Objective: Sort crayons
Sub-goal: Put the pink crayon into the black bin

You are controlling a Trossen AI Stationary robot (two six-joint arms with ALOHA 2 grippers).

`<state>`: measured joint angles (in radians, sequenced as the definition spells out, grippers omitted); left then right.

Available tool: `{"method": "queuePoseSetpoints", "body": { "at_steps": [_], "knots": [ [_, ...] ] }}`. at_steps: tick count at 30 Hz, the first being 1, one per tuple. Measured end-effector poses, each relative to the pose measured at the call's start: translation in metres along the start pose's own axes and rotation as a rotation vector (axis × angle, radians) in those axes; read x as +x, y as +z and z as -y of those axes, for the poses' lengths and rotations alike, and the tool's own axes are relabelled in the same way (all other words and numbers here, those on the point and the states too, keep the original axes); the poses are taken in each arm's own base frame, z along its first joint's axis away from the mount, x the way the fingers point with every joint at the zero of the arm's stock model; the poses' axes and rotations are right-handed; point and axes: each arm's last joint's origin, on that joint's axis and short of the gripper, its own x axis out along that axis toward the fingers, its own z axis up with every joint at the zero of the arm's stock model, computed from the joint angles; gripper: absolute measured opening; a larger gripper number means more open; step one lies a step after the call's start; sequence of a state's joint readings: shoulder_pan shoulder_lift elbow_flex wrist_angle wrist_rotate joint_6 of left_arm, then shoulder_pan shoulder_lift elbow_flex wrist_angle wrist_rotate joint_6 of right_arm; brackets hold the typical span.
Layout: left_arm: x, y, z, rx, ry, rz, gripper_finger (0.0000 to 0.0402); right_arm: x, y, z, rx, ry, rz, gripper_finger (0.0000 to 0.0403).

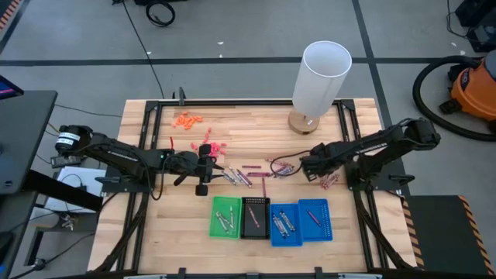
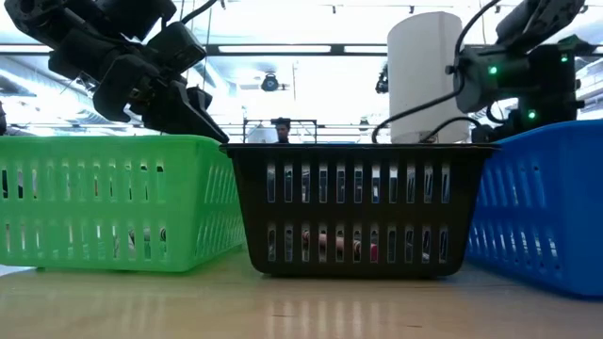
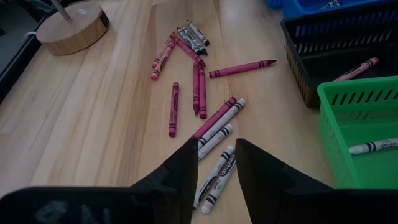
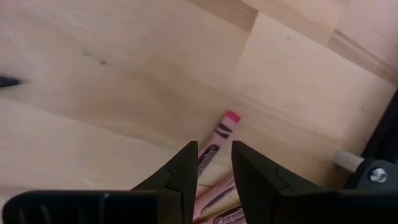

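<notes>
Loose crayons (image 1: 242, 177) lie on the wooden table between my two arms: maroon, pinkish-red and grey-silver sticks (image 3: 200, 93). My left gripper (image 3: 214, 167) hovers open over two grey-silver crayons (image 3: 219, 171) at the near end of that scatter, touching nothing. My right gripper (image 4: 215, 163) points steeply down, open, with a pink crayon (image 4: 219, 135) lying on the table beyond the gap between its fingertips. I cannot tell whether it touches that crayon. In the high view the right gripper (image 1: 311, 166) is right of the scatter and the left gripper (image 1: 203, 169) is left of it.
A green (image 1: 225, 218), a black (image 1: 255, 218) and two blue trays (image 1: 285, 225) (image 1: 315, 219) stand in a row near the front edge, with crayons in them. A white lamp on a wooden base (image 1: 318, 81) stands at the back. Orange bits (image 1: 187, 120) and coral-pink bits (image 1: 212, 147) lie at the back left.
</notes>
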<state>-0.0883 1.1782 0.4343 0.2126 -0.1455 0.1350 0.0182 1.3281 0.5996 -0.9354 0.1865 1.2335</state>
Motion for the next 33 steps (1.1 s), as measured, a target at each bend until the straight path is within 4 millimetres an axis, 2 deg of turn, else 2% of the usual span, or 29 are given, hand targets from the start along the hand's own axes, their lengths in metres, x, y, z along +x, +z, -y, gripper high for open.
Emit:
{"method": "queuePoseSetpoints", "body": {
  "at_steps": [29,33],
  "knots": [
    [0.000,-0.002,0.000,0.006,-0.002,-0.018,0.0117,0.007,0.022,0.008,0.026,0.042,-0.084,0.0107],
    [0.000,-0.002,0.000,0.005,-0.003,-0.019,0.0117,0.016,0.022,0.013,0.046,0.054,-0.108,0.0107]
  ]
}}
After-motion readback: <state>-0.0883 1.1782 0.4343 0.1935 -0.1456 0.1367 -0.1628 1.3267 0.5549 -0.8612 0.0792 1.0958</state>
